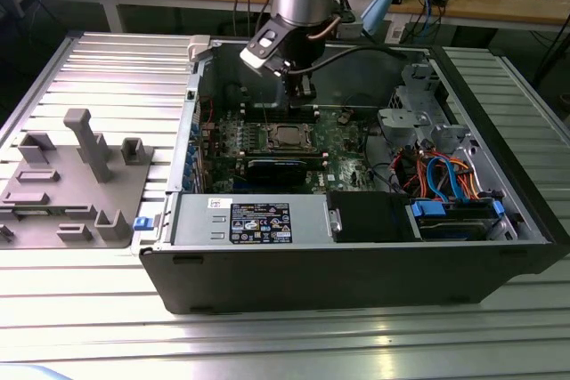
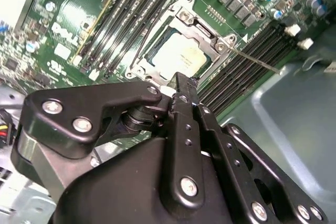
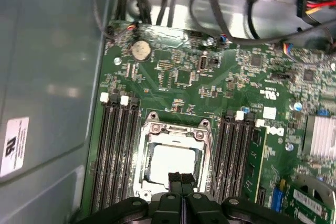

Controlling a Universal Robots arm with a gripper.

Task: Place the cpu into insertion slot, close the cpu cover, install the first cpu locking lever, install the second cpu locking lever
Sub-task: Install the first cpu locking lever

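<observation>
The cpu (image 3: 172, 162) lies flat in the insertion slot (image 2: 137, 69) on the green board, silvery top up. The cpu cover (image 3: 176, 129) lies down around it, and the chip shows through the cover's window. One thin wire lever (image 2: 144, 35) runs along one side of the socket. Another lever (image 2: 257, 62) juts out from a socket corner over the memory slots. My gripper (image 3: 181, 177) hovers just above the socket's edge, its fingers shut together with nothing between them. In the exterior view the gripper (image 1: 305, 104) hangs inside the case, behind the cpu (image 1: 287, 135).
Rows of black memory slots (image 3: 115, 150) flank the socket on both sides. The black case walls (image 1: 356, 264) surround the board. A drive cage with blue and orange cables (image 1: 445, 180) sits at the exterior view's right. A grey fixture (image 1: 80, 175) stands on the table at its left.
</observation>
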